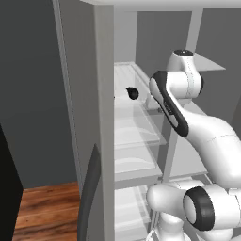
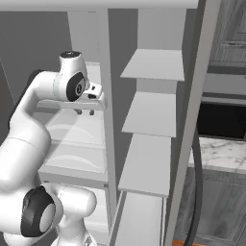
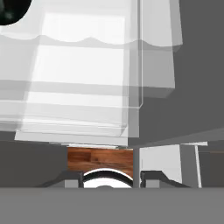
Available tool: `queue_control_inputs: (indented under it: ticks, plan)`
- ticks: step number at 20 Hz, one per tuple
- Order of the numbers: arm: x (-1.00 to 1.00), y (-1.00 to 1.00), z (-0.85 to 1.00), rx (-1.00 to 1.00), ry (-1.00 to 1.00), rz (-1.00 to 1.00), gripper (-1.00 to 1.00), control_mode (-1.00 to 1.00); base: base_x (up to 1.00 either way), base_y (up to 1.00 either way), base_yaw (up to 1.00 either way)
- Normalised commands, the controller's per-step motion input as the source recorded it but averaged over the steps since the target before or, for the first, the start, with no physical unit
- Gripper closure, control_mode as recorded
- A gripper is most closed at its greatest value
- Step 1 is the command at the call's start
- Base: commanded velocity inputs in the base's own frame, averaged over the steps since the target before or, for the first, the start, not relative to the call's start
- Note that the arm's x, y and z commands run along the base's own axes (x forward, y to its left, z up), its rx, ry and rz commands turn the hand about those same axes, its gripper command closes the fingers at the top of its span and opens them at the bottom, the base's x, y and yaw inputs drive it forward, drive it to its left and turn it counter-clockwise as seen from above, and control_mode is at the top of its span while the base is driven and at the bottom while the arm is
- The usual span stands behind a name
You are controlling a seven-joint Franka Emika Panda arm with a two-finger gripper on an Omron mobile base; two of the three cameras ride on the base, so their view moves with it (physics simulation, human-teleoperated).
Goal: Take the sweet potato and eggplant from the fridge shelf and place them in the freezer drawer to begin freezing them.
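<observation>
The gripper (image 2: 86, 112) hangs in front of the open fridge, level with an upper shelf, its 2 short dark fingers pointing downward below the white wrist. In the right base view the fingers stand a small way apart with empty air between them. The jaws are open a small way, and they hold nothing and touch nothing. In the hand view the 2 dark finger tips (image 3: 151, 176) rise at the bottom edge, with a strip of brown wooden floor (image 3: 99, 159) visible between them and far below.

The eggplant (image 1: 132, 93), a small glossy near-black oval, lies on the fridge shelf (image 1: 136, 122) toward the back of the compartment, to the left of the arm's dark-banded forearm in the left base view. It is apart from the gripper. In the hand view a dark rounded shape sits in the top left corner, which is the eggplant (image 3: 11, 11) cut by the frame edge, resting above the pale translucent shelf panels (image 3: 83, 87) that step down toward the camera.

The sweet potato cannot be made out among the shelves.

On the fridge door side, 3 flat grey door shelves (image 2: 149, 113) step down one under another, to the right of the gripper.
</observation>
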Motion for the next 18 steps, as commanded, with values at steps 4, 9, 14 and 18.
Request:
queue_control_inputs:
  ticks: [4, 9, 14, 18]
  plan:
    - [-0.05, 0.0, 0.0, 0.0, 0.0, 0.0, -1.0, -1.0, 0.0, 0.0, 0.0]
    - [-0.2, 0.22, 0.41, 0.11, -0.1, 0.0, -1.0, -1.0, 0.0, 0.0, 0.0]
    - [-0.05, 0.68, 0.63, 0.1, -0.21, -0.03, -1.0, -1.0, 0.0, 0.0, 0.0]
    - [0.35, 0.69, 0.07, 0.0, -0.09, 0.0, -1.0, -1.0, 0.0, 0.0, 0.0]
